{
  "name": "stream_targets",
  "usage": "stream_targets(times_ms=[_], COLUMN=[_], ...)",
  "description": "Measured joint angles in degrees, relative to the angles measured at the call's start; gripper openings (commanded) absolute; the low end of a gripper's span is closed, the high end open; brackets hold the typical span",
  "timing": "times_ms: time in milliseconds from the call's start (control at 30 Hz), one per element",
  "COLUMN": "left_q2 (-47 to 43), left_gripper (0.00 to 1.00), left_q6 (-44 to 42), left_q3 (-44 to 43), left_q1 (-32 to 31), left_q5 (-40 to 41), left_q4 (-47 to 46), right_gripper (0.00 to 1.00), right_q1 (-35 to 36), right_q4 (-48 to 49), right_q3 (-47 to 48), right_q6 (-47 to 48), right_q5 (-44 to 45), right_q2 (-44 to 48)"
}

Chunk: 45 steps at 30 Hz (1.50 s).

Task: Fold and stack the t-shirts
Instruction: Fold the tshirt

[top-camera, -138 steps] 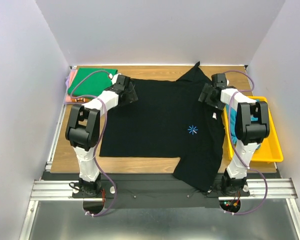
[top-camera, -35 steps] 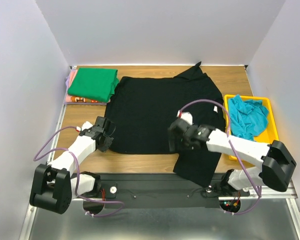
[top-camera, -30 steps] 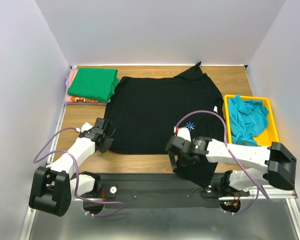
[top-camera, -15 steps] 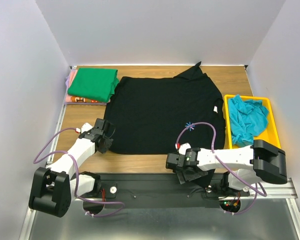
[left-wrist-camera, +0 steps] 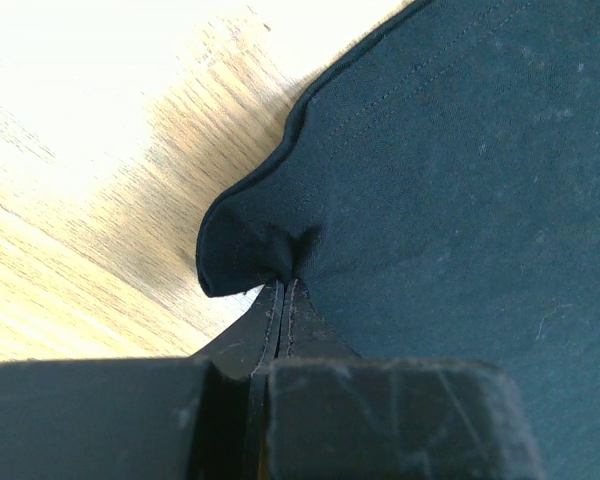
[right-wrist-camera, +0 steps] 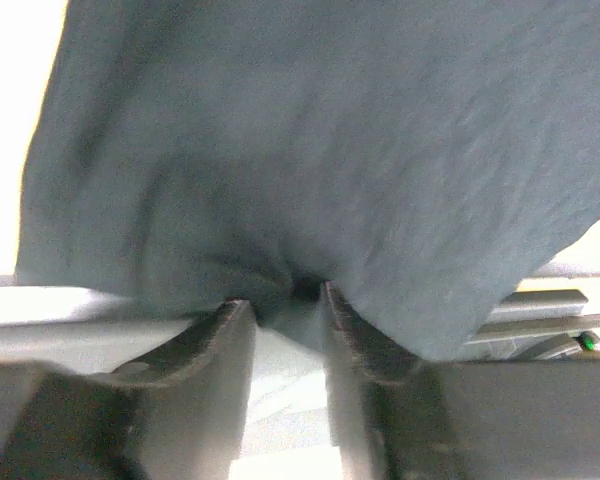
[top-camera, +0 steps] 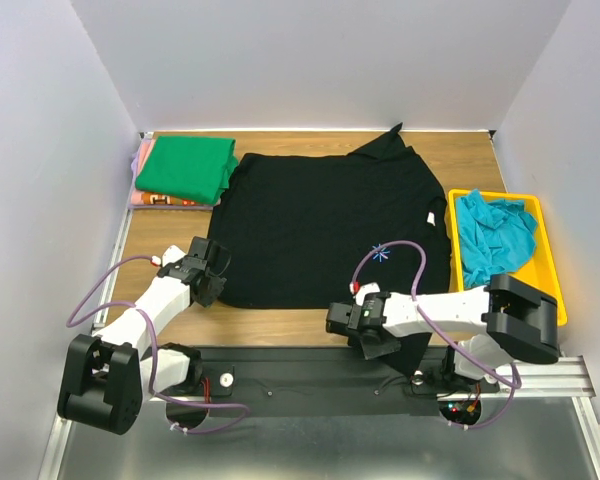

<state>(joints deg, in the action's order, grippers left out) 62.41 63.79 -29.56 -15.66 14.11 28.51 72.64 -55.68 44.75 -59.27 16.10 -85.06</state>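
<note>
The black t-shirt (top-camera: 320,215) lies spread flat across the table, its near right part hanging over the front edge. My left gripper (top-camera: 209,277) is shut on its near left corner (left-wrist-camera: 242,250), with the cloth puckered at the fingertips (left-wrist-camera: 283,282). My right gripper (top-camera: 366,336) is at the hanging part by the front edge. Its jaws stand narrowed but apart, with a fold of the black t-shirt (right-wrist-camera: 330,130) bulging between the tips (right-wrist-camera: 280,295). A folded bright green t-shirt (top-camera: 186,167) rests on an orange-pink one (top-camera: 148,199) at the far left. The teal-blue t-shirt (top-camera: 494,238) lies crumpled in the tray.
The yellow plastic tray (top-camera: 548,300) sits at the table's right edge. White walls close in the left, back and right sides. A metal rail (top-camera: 300,378) with both arm bases runs along the near edge, just below my right gripper. Bare wood (left-wrist-camera: 100,150) shows left of the shirt corner.
My right gripper has dropped from the shirt's far right part to the hanging part at the front edge, and its jaws have narrowed. The left gripper has moved to the near left corner and closed on the cloth.
</note>
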Motion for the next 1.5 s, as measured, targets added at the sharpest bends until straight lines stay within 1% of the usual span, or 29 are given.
stream_targets(times_ms=[100,133,167,200,233,367,533,767,967,1167,1300,1500], left_q2=[0.0,0.0,0.0,0.0,0.0,0.0,-0.1,-1.8,-1.7,1.9,5.4,11.8], left_gripper=[0.0,0.0,0.0,0.0,0.0,0.0,0.0,0.0,0.0,0.0,0.0,0.0], left_q6=[-0.2,-0.2,-0.3,-0.3,-0.3,-0.5,-0.8,-1.0,-1.7,-2.5,-3.1,-3.6], left_q3=[0.0,0.0,0.0,0.0,0.0,0.0,0.0,-0.3,-2.5,-7.1,-9.9,-15.2], left_q1=[0.0,0.0,0.0,0.0,0.0,0.0,0.0,0.0,0.0,0.0,0.0,0.2], left_q5=[0.1,0.1,0.1,0.2,0.2,0.3,0.2,0.1,-0.1,0.0,0.1,1.0], left_q4=[0.0,0.0,0.0,0.0,0.0,0.0,0.0,0.2,0.5,-0.2,-0.6,-1.3], right_gripper=[0.31,0.28,0.22,0.07,0.01,0.0,0.0,0.01,0.0,0.01,0.0,0.0], right_q1=[-2.2,-2.8,-3.1,-3.3,-3.4,-3.4,-3.7,-4.8,-9.4,-15.7,-20.0,-26.6], right_q4=[0.8,0.6,0.4,0.4,0.4,0.1,-0.6,-4.1,-5.9,-6.2,-3.3,3.5], right_q3=[-2.2,-2.6,-2.7,-2.7,-2.7,-2.6,-2.3,4.1,10.1,17.2,20.3,21.8], right_q6=[-0.5,-0.5,-0.5,-0.3,-0.2,0.1,0.1,0.1,1.5,5.5,10.7,20.7], right_q5=[2.5,2.6,2.6,2.8,2.9,3.1,5.1,12.0,18.7,25.6,28.0,28.7], right_q2=[-1.1,-1.3,-1.3,-1.3,-1.3,-0.4,3.0,6.2,6.7,6.1,4.8,2.8])
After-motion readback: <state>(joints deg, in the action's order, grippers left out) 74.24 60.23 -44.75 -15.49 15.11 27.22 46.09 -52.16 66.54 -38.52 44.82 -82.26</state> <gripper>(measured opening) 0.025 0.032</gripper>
